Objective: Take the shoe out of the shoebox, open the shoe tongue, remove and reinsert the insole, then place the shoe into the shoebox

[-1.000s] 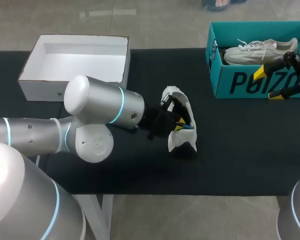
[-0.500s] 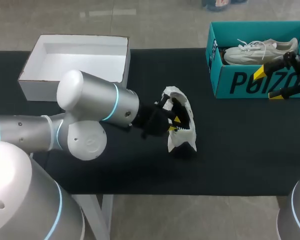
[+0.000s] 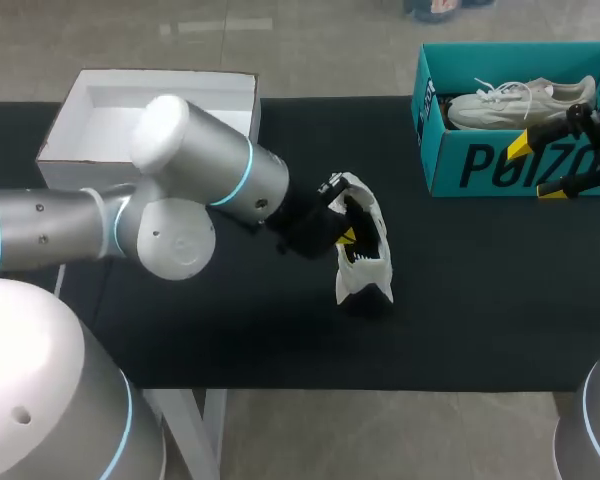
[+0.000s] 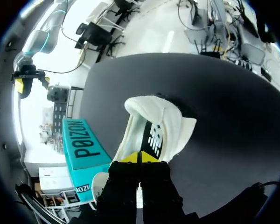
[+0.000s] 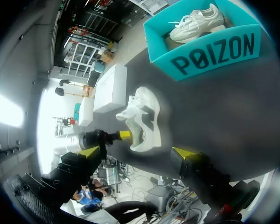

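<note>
Two soft white shoes (image 3: 365, 262), matte tabletop (image 3: 480, 290).

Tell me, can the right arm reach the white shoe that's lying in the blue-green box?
Probably yes. The right gripper hangs open close by the teal shoebox, which has no lid on, and nothing covers the white shoe inside.
</note>
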Tool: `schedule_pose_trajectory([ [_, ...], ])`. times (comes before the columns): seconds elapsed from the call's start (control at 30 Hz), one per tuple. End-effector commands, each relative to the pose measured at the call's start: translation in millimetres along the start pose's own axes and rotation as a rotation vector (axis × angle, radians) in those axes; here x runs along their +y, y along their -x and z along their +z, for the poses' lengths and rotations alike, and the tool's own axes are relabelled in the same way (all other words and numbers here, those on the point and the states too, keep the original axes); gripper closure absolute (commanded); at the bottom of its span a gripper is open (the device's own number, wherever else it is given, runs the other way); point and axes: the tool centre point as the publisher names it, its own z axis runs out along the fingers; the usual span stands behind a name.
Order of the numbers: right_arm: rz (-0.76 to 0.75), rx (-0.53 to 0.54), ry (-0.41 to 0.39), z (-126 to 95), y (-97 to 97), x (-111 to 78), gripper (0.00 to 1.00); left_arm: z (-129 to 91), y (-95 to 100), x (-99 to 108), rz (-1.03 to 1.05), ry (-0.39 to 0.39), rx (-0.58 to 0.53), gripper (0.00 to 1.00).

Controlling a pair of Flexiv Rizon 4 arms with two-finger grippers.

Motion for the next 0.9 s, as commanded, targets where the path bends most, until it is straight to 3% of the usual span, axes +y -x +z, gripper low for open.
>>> schedule_pose_trajectory([
  [0.03, 0.001, -0.003, 0.0, 0.5, -0.1, -0.1, 0.0, -6.1, 15.9, 2.3, 0.163, -0.11, 0.388, 1.0],
  [0.1, 0.001, -0.003, 0.0, 0.5, -0.1, -0.1, 0.0, -5.7, 18.6, 3.5, 0.21, -0.15, 0.477, 1.0],
  [0.33, 0.001, -0.003, 0.0, 0.5, -0.1, -0.1, 0.0, -6.0, 10.7, -0.9, 0.417, -0.125, 0.744, 1.0],
  [0.43, 0.001, -0.003, 0.0, 0.5, -0.1, -0.1, 0.0, -0.1, 8.4, -1.2, 0.441, -0.114, 0.8, 1.0],
  [0.57, 0.001, -0.003, 0.0, 0.5, -0.1, -0.1, 0.0, 10.6, 7.3, -2.1, 0.421, -0.093, 0.753, 1.0],
  [0.9, 0.001, -0.003, 0.0, 0.5, -0.1, -0.1, 0.0, 27.4, -5.2, -8.0, 0.366, -0.228, 0.769, 1.0],
])
